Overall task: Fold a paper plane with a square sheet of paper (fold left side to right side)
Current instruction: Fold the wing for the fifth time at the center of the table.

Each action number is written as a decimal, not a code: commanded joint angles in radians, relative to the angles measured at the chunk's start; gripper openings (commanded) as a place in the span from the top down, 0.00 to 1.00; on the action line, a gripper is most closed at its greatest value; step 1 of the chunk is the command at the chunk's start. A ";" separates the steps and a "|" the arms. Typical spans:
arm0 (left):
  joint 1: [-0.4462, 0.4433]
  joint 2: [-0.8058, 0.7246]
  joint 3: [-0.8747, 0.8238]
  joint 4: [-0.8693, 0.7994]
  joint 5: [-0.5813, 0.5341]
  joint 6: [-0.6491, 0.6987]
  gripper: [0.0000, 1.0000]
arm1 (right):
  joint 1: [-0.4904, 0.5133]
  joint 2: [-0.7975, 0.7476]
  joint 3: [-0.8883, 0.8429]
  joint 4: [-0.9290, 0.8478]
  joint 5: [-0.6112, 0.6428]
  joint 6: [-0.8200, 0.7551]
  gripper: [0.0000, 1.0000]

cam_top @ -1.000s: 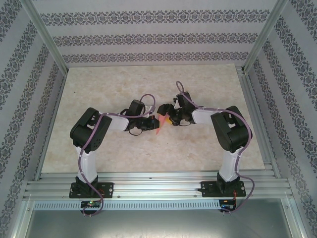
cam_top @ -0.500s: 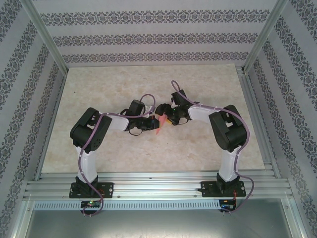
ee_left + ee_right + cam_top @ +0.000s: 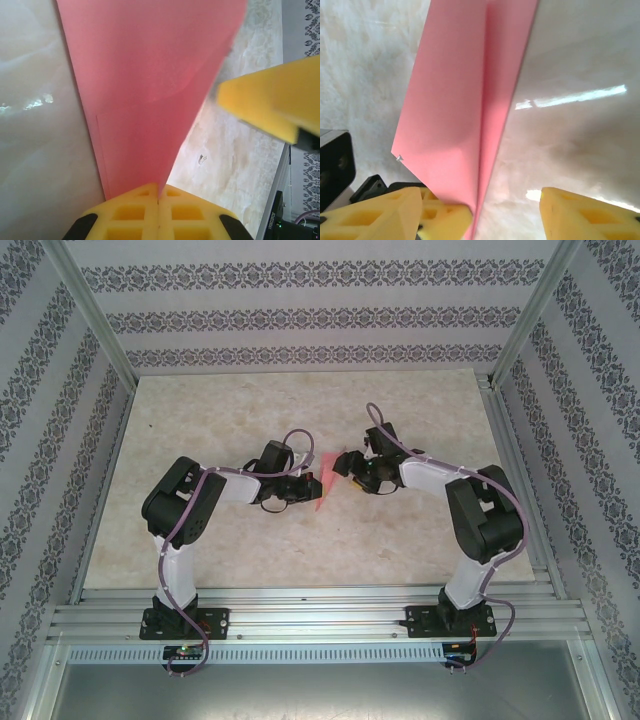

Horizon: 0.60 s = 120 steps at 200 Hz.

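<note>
The paper plane point(image 3: 318, 492) is near the middle of the table point(image 3: 200, 420), its narrow end pinched between the closed yellow pads point(image 3: 130, 212) of the left gripper point(image 3: 159, 200). The left arm point(image 3: 190, 505) reaches in low from the left, elbow bent. The right gripper point(image 3: 480, 220) hangs just beside the paper, jaws apart, holding nothing. The paper is thin, smooth and salmon-pink, tapered, with a straight centre crease. The table is pale and marbled.

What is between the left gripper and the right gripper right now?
The folded pink paper: in the top view it stands between the left gripper, shut on it, and the open right gripper.
</note>
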 commanded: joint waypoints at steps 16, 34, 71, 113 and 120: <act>0.014 0.019 0.021 0.023 0.011 -0.020 0.99 | -0.016 0.032 -0.005 0.027 -0.006 -0.012 0.68; 0.013 0.018 0.020 0.023 0.009 -0.021 0.99 | -0.015 0.074 0.030 0.029 -0.004 -0.014 0.79; 0.013 0.018 0.022 0.022 0.010 -0.022 0.99 | -0.013 0.149 0.105 0.007 0.002 -0.028 0.88; 0.012 0.016 0.024 0.020 0.010 -0.024 0.99 | -0.015 0.184 0.142 0.022 0.006 -0.024 0.97; 0.014 0.016 0.024 0.019 0.009 -0.024 0.99 | -0.015 0.190 0.148 0.024 0.003 -0.025 0.98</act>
